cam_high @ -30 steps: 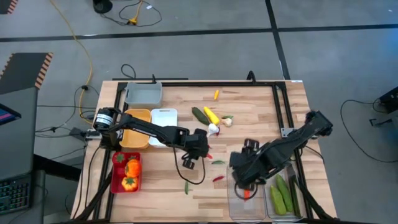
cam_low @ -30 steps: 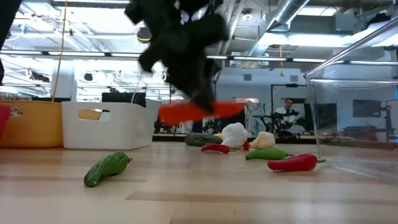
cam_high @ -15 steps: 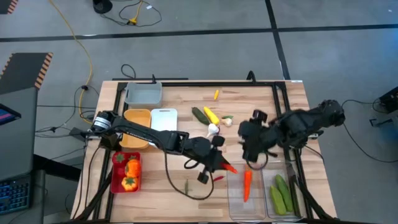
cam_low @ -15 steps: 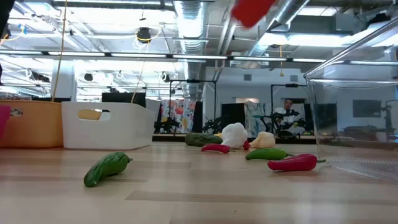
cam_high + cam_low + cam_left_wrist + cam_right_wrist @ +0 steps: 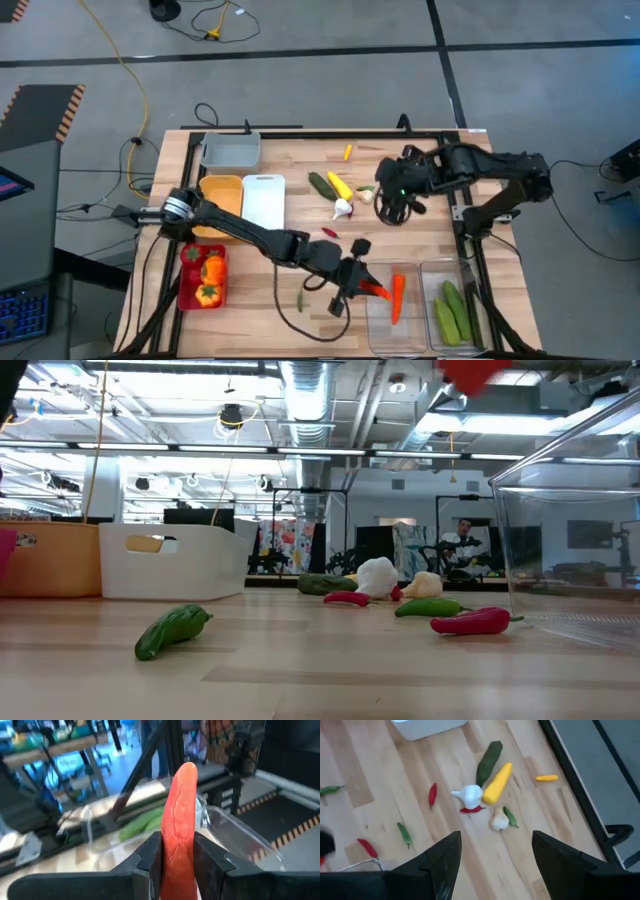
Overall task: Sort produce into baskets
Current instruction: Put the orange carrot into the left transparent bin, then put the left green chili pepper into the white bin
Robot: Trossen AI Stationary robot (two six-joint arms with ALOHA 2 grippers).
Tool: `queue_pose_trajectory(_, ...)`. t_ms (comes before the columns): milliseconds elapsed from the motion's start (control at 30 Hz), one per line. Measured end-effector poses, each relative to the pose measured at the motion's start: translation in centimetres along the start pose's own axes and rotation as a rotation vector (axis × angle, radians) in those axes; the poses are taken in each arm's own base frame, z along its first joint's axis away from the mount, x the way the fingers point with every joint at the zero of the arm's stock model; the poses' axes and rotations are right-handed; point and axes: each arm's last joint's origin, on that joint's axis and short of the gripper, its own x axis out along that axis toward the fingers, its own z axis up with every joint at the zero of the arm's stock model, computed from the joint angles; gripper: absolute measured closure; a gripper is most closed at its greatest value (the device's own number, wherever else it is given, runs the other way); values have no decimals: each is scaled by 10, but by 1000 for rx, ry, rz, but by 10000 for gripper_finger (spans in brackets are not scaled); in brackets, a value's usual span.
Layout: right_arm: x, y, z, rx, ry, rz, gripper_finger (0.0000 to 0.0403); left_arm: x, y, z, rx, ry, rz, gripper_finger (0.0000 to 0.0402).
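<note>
**Left tool carries a carrot at the clear bins; right tool hangs open over loose produce**

Left tool [image 5: 362,288], reached far across the table [image 5: 420,165], is clamped on an orange carrot [image 5: 180,827]. Left wrist view: both fingers [image 5: 152,857] press the carrot's sides, carrot pointing forward out of the grip. High view puts it at the near edge of the left clear bin [image 5: 392,318], where another carrot [image 5: 398,298] already lies.

Right clear bin [image 5: 452,312] holds green cucumbers [image 5: 451,309].

Right tool [image 5: 392,212] hangs above the table's middle, fingers [image 5: 437,865] spread apart, nothing between them. Below it, loose: dark green cucumber [image 5: 489,762], yellow piece [image 5: 497,783], white garlic [image 5: 469,794], a second pale garlic [image 5: 499,821], red chilies [image 5: 432,794], small green peppers [image 5: 404,834].

Far left side: grey bin [image 5: 230,151], yellow bin [image 5: 218,207], white bin [image 5: 263,201], red bin [image 5: 202,277] with orange peppers [image 5: 210,281].

Low view: a green pepper [image 5: 172,630] and a red chili [image 5: 470,622] lie on the near table.
</note>
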Motion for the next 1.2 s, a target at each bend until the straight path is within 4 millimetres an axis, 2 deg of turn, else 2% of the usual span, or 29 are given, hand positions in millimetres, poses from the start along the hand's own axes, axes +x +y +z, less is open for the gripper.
queue_pose_trajectory(133, 6, -14, 6, 47, 17, 0, 132, 24, -7, -22, 6, -64, 3, 326)
queue_pose_trajectory(267, 11, -27, 9, 64, 27, -19, 132, 38, -7, -31, 10, -146, 16, 326)
queue_pose_trajectory(433, 17, -39, 17, 80, 0, -35, 132, 52, -7, -34, 8, -156, 21, 326)
queue_pose_trajectory(567, 25, -45, 23, 84, -7, -51, 132, 66, -6, -47, 7, -133, 22, 326)
queue_pose_trajectory(733, 43, -51, 32, 50, 30, -10, 132, 75, -7, -58, 2, -86, 17, 322)
queue_pose_trajectory(833, 54, -54, 36, 36, 67, 18, 132, 74, -6, -57, 4, -68, 15, 302)
queue_pose_trajectory(1033, 73, -61, 41, 41, 116, 10, 132, 73, -5, -53, 2, -74, 14, 231)
queue_pose_trajectory(1200, 77, -66, 41, 53, 139, 2, 132, 69, -3, -50, 16, -27, 69, 183)
